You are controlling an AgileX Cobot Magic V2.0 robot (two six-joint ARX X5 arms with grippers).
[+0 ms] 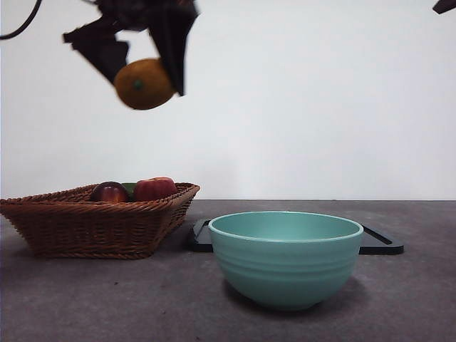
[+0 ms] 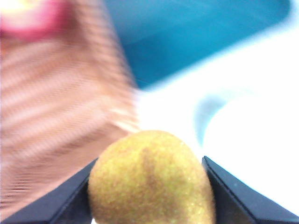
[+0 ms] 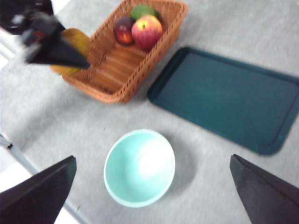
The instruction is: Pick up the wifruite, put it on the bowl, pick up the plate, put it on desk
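Note:
My left gripper (image 1: 146, 68) is shut on the wifruite (image 1: 143, 83), a small oval orange-brown fruit, and holds it high in the air above the wicker basket (image 1: 96, 224). In the left wrist view the wifruite (image 2: 152, 179) sits between both jaws. The right wrist view shows the same gripper (image 3: 58, 49) with the fruit (image 3: 74, 42) over the basket's edge. The teal-green bowl (image 1: 286, 256) stands empty on the dark grey desk (image 1: 420, 299), in front of a dark flat tray (image 1: 381, 241). My right gripper (image 3: 154, 196) is open, high up, off to the right of the bowl (image 3: 139, 168).
The basket (image 3: 126, 60) holds a red apple (image 3: 147, 30), a dark purple-red fruit (image 3: 123, 29) and a green fruit (image 3: 142, 10). The dark teal tray (image 3: 229, 100) lies beside the basket, behind the bowl.

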